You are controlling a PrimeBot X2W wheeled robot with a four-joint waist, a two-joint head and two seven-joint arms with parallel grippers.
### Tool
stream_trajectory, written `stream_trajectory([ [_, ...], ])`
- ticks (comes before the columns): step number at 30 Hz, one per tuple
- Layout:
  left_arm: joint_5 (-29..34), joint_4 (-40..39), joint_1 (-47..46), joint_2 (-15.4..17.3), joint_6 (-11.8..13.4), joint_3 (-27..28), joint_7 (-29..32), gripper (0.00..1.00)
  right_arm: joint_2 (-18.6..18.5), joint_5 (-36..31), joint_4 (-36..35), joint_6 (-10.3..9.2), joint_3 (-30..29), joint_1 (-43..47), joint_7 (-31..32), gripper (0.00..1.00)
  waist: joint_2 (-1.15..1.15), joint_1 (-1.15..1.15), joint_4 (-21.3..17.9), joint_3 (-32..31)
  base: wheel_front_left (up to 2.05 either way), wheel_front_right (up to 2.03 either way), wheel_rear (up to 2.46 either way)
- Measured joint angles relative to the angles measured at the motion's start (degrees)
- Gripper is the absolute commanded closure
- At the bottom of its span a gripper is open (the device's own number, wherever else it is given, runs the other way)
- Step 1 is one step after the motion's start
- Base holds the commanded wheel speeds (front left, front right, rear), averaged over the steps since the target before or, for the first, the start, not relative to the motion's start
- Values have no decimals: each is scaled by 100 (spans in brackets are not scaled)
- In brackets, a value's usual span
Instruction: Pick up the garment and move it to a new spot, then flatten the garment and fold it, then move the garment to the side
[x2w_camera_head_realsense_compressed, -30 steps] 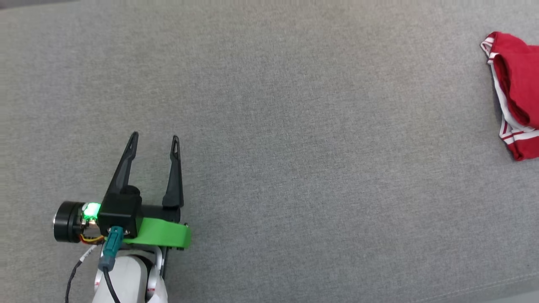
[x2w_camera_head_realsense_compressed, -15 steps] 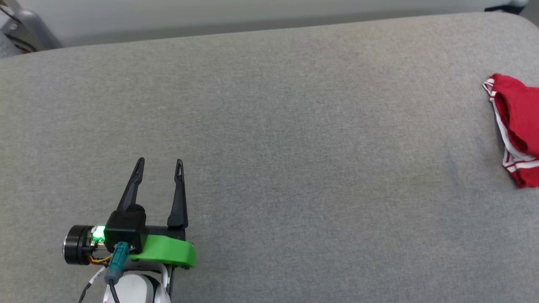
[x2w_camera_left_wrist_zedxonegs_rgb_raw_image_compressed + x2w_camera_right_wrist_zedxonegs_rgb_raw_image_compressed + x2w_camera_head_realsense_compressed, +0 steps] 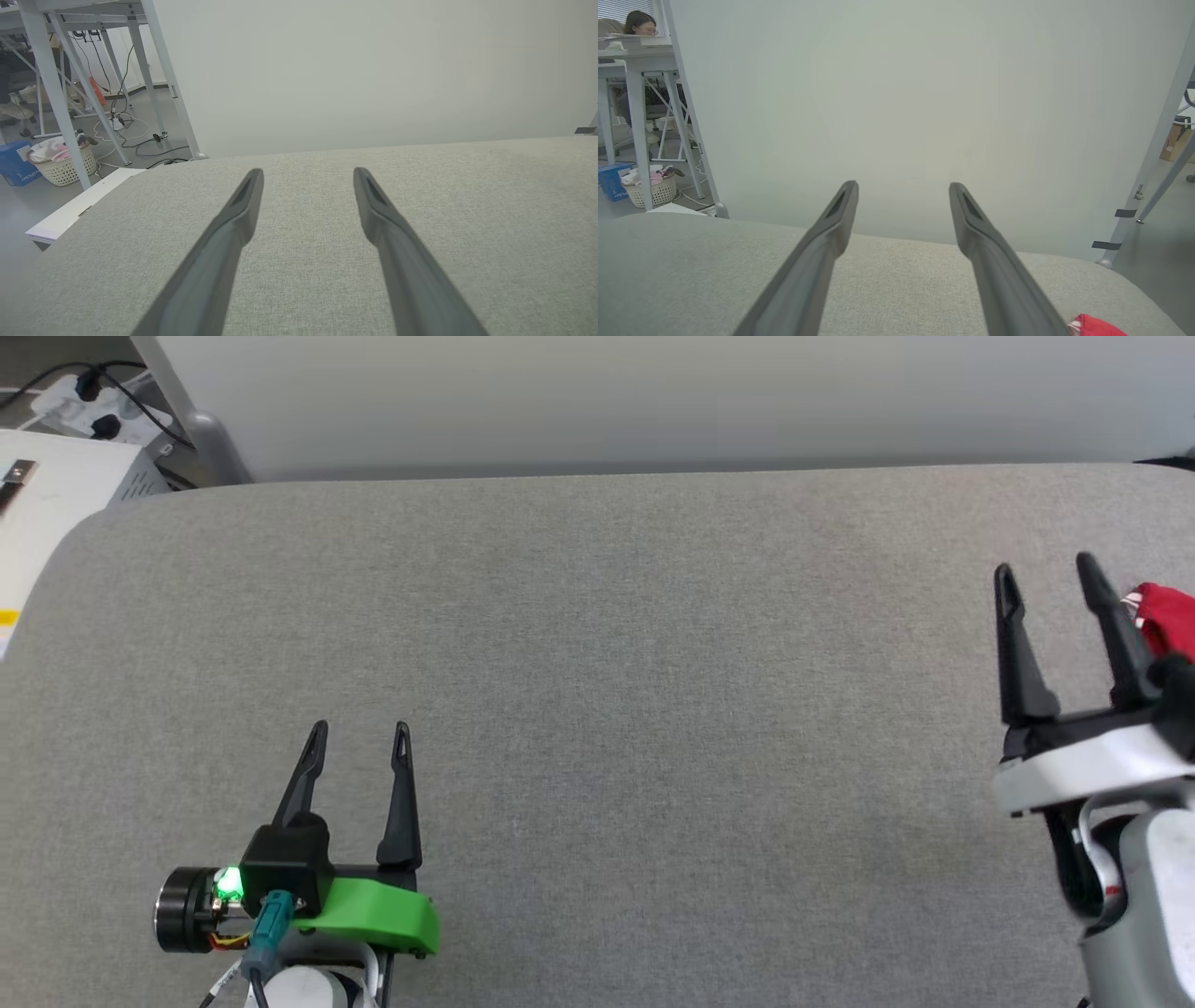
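Peeking in at the right edge of the head view, the garment (image 3: 1167, 616) shows as a small bunch of red cloth with a touch of white trim, lying on the grey counter (image 3: 653, 663). Most of it is cut off by the frame, and part is hidden behind a finger of the right hand (image 3: 1046, 569). That hand is just beside the garment on its left, fingers spread wide with nothing between them. Its wrist view catches the red cloth low at the right, beside the right finger. Well apart, at the near left of the counter, the left hand (image 3: 360, 728) is also wide and empty. Beyond the far edge stands a pale wall panel (image 3: 653, 401) — a laundry basket (image 3: 60, 163) sits on the floor at the far left.
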Motion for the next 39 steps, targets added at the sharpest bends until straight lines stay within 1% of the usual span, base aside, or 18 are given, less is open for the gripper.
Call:
stream_trajectory([
  [2, 0, 49, 4, -12, -25, 1, -1, 0, 178, 3, 22, 0, -12, 219, 0, 0, 0, 0, 66, -72, 0, 0, 0],
  [9, -1, 180, 97, -49, -40, 2, -1, 0, 538, -8, 10, 0, -131, 1015, 1, 0, 0, 0, 222, -311, 0, 0, 0],
  [15, -97, 221, 252, -74, -132, 9, -1, 0, 677, -29, -214, 0, -243, 1593, 1, 0, 0, 0, 254, -491, 0, 0, 0],
  [21, -123, 204, 381, -110, -187, 25, -1, 0, 735, -102, -500, 0, -344, 2014, 1, 0, 0, 0, 243, -622, 0, 0, 0],
  [32, -143, 135, 443, -153, -294, 37, -1, 0, 824, -167, -586, -1, -396, 2233, 1, 0, 0, 0, 233, -646, 0, 0, 0],
  [33, -143, 136, 441, -153, -291, 37, 4, 100, 824, -168, -583, 0, -394, 2232, 3, 100, 0, 0, 233, -646, 0, 0, 0],
  [39, -142, 138, 438, -153, -290, 37, 18, 100, 824, -168, -583, -1, -394, 2232, 19, 100, 0, 0, 232, -648, 0, 0, 0],
])
